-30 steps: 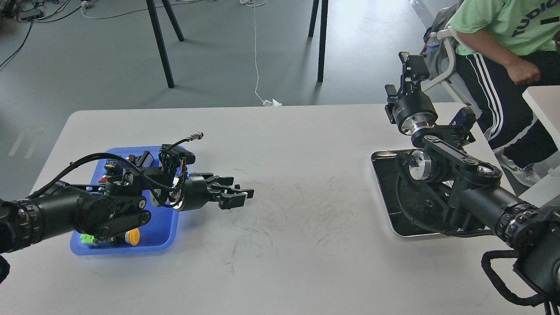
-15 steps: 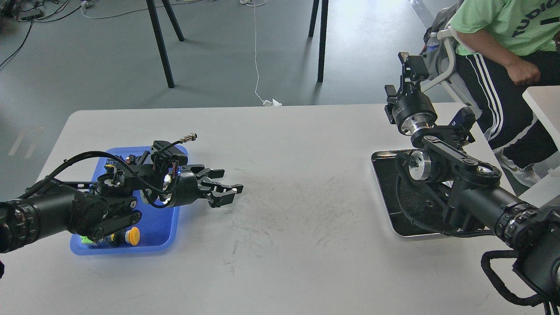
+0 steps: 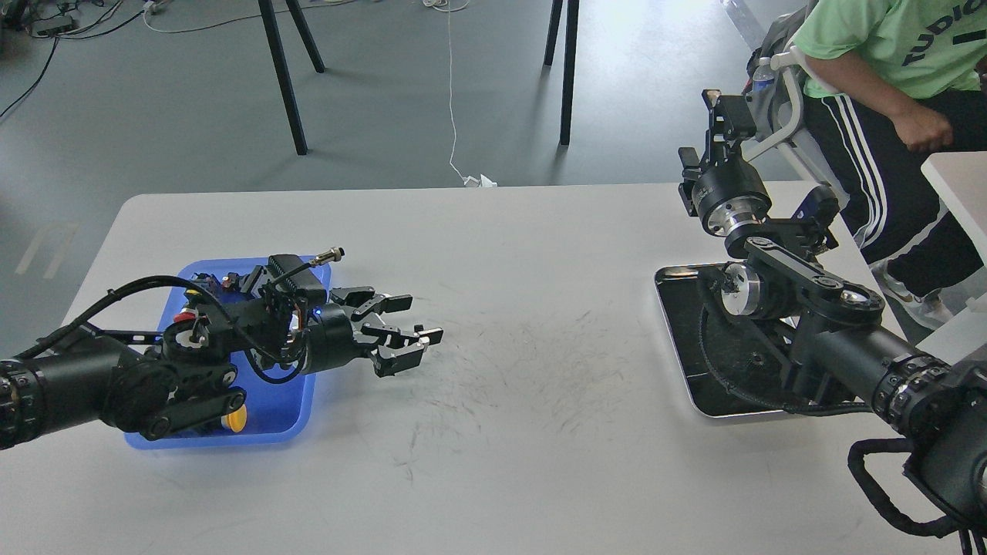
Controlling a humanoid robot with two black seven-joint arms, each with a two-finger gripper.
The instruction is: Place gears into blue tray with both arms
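Note:
The blue tray [image 3: 305, 401] sits at the table's left and holds coloured push-button switches, among them a yellow one [image 3: 236, 418]. My left arm lies across the tray. Its left gripper [image 3: 407, 333] hovers just right of the tray over bare table, open, fingers spread and empty. My right arm rises over a silver tray [image 3: 740, 415] with a black inside. The right gripper [image 3: 723, 116] points up and away at the far right, open and empty. A tiny dark speck [image 3: 757, 358] on the black inside may be a gear; no other gears can be made out.
A seated person in a green shirt [image 3: 887, 46] is close behind the right gripper. A second white table's corner [image 3: 960, 181] is at the far right. Black table legs [image 3: 281, 77] stand on the floor beyond the far edge.
My left gripper drew back slightly toward the tray, then came forward again with the wrist turned and the fingers spread wider. The right arm has hardly moved.

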